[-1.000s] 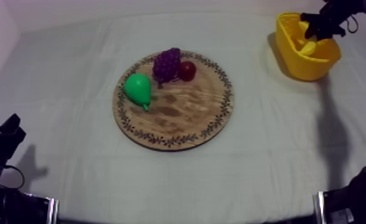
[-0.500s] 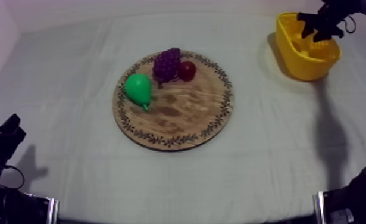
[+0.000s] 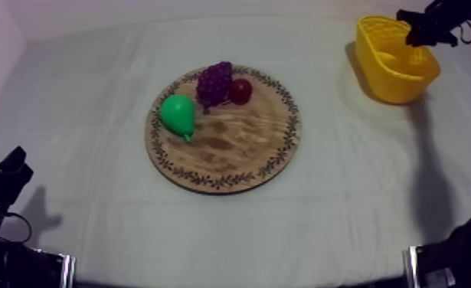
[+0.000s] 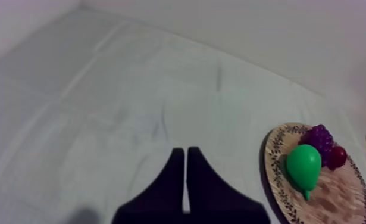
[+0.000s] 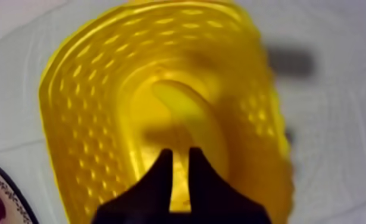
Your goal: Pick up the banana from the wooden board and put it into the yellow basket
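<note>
Right wrist view: banana [image 5: 191, 116] inside yellow basket [image 5: 84, 101], just beyond right claw [image 5: 181, 154]

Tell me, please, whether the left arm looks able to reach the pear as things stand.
Probably yes: the pear lies on the wooden board at the edge nearest the left gripper, with bare cloth between; the grapes and small red fruit sit behind it. The gripper, shut, must open first.

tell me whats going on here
The banana lies inside the yellow basket, and the right hand hovers just above it, closing on nothing. The left hand rests shut at its own side of the table. The pear, grapes and small red fruit sit on the wooden board.
</note>
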`<state>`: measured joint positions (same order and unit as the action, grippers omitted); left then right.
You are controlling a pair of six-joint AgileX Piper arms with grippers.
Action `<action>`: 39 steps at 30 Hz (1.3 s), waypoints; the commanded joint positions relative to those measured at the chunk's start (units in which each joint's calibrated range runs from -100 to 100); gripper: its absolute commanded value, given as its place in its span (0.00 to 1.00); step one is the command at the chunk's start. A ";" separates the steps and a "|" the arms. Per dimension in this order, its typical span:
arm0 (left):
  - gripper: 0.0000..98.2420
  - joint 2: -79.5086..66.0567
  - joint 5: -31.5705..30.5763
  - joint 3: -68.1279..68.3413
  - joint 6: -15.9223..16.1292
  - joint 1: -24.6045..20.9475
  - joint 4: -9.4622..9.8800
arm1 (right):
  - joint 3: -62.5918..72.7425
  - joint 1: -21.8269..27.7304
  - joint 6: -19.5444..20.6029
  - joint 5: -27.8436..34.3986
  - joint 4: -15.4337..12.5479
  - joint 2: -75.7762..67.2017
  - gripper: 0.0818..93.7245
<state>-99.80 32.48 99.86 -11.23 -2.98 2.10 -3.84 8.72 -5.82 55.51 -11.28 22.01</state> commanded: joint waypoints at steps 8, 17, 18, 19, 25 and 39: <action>0.00 -0.03 0.02 0.03 -0.01 -0.03 0.03 | -21.09 1.50 -2.27 -13.43 0.56 -20.28 0.00; 0.00 -0.03 0.02 0.03 -0.03 -0.03 0.03 | -46.27 0.39 0.54 -24.98 4.49 -39.99 0.00; 0.00 -0.03 0.02 0.03 -0.03 -0.03 0.03 | -48.73 0.00 1.20 -25.31 5.20 -42.18 0.00; 0.00 -0.03 0.02 0.03 -0.03 -0.03 0.03 | -51.12 -0.39 1.84 -25.54 5.89 -44.36 0.00; 0.00 -0.03 0.02 0.03 0.01 -0.03 0.03 | -64.57 -2.86 5.38 -26.23 9.54 -57.79 0.00; 0.00 -0.03 0.02 0.03 -0.03 -0.03 0.03 | -87.60 -7.04 8.79 -21.33 14.38 -94.92 0.00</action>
<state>-99.80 32.48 99.86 -11.23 -2.98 2.10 -88.13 1.71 3.19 33.30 3.03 -62.72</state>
